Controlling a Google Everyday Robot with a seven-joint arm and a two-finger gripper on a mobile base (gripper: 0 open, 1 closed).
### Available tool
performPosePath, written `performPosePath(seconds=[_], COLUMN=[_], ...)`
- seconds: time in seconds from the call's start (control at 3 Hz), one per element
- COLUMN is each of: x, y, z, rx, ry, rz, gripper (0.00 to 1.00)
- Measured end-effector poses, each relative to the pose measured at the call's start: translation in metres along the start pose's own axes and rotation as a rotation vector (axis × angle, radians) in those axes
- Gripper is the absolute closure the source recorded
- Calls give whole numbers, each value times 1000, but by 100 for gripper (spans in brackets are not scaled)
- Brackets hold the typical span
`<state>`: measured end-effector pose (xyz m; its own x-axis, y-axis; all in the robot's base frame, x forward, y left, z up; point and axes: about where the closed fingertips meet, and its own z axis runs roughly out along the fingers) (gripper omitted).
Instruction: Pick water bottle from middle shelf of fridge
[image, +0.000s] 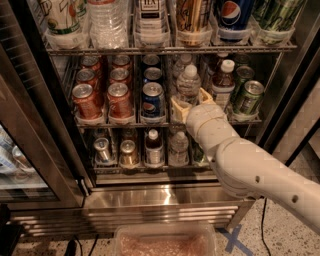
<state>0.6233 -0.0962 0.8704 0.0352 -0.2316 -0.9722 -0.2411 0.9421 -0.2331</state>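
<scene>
The water bottle (189, 82), clear with a white cap, stands in a lane of the middle shelf (165, 122), between the blue Pepsi cans (152, 97) and a white-capped bottle of dark liquid (223, 82). My gripper (191, 100) reaches in from the lower right. Its two tan fingers (178, 106) lie on either side of the bottle's lower body, closed against it. The bottle stands on the rack. Red cans (119, 97) fill the left lanes and green cans (248, 96) the right. The fridge (150, 200) has a steel base.
The upper rack (165, 49) holds tall cups and big bottles just above the bottle's cap. The lower rack (145, 167) holds small cans and bottles. The open glass door (20, 150) stands at left. A pink-filled bin (165, 242) sits on the floor in front.
</scene>
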Motion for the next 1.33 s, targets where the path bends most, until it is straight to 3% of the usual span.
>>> performPosePath(seconds=[0.67,1.0,1.33], x=[-46,-55,-77], y=[-23,-38,-17], z=[-28,-38,-42], rx=[-34,-73,-185], ry=[-80,-39,44], rz=[46,74,167], gripper=[100,100,100])
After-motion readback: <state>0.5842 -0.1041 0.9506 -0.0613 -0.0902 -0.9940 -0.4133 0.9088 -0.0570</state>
